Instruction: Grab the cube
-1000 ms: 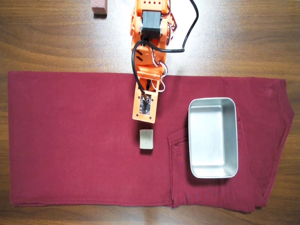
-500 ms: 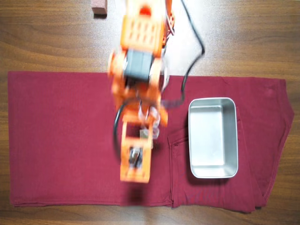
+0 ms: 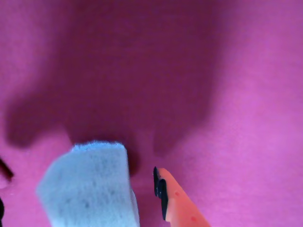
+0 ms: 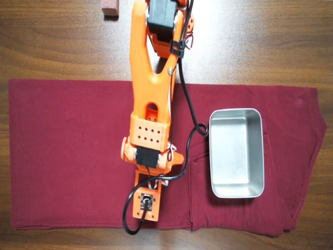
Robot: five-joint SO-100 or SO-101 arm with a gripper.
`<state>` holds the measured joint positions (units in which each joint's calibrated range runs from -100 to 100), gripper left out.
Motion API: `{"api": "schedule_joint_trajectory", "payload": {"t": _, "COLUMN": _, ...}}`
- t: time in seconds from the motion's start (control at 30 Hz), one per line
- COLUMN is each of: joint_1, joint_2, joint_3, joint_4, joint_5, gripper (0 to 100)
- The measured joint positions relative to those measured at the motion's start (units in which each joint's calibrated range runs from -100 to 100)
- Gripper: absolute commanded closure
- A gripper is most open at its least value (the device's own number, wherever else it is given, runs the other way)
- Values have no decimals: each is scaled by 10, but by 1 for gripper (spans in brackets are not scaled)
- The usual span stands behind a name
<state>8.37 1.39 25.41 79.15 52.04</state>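
Observation:
The cube (image 3: 90, 187) is a small pale, foam-like block lying on the magenta-looking cloth (image 3: 227, 94) at the lower left of the wrist view. My gripper (image 3: 80, 172) is open and low over the cloth. Its orange finger with the black pad (image 3: 163, 191) stands just right of the cube with a small gap. A dark bit of the other finger (image 3: 4, 170) shows at the left edge. The cube lies between them, untouched on the right side. In the overhead view the orange arm (image 4: 151, 104) hides both the cube and the fingers.
A metal tray (image 4: 237, 153) stands on the dark red cloth (image 4: 62, 156) right of the arm. A reddish-brown block (image 4: 110, 8) lies on the wooden table (image 4: 260, 41) at the top edge. The arm's black cable (image 4: 187, 109) loops toward the tray.

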Motion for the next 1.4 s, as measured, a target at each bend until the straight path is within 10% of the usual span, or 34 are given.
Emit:
{"api": "schedule_joint_trajectory", "payload": {"t": 0.13, "joint_1": -10, "joint_2": 36, "joint_3": 0, "joint_4": -23, "joint_5": -19, "gripper": 100}}
{"api": "schedule_joint_trajectory", "payload": {"t": 0.8, "joint_1": -451, "joint_2": -6, "joint_3": -181, "joint_4": 61, "joint_5": -110, "gripper": 100}}
{"api": "schedule_joint_trajectory", "payload": {"t": 0.93, "joint_1": -452, "joint_2": 15, "joint_3": -181, "joint_4": 56, "joint_5": -113, "gripper": 69}}
{"api": "schedule_joint_trajectory", "payload": {"t": 1.07, "joint_1": -452, "joint_2": 19, "joint_3": -181, "joint_4": 88, "joint_5": -107, "gripper": 60}}
{"api": "schedule_joint_trajectory", "payload": {"t": 1.13, "joint_1": -452, "joint_2": 20, "joint_3": -181, "joint_4": 88, "joint_5": -102, "gripper": 69}}
{"api": "schedule_joint_trajectory", "payload": {"t": 1.2, "joint_1": -451, "joint_2": 19, "joint_3": -181, "joint_4": 82, "joint_5": -92, "gripper": 100}}
{"api": "schedule_joint_trajectory", "payload": {"t": 1.4, "joint_1": -328, "joint_2": -184, "joint_3": -81, "joint_4": -43, "joint_5": -74, "gripper": 97}}
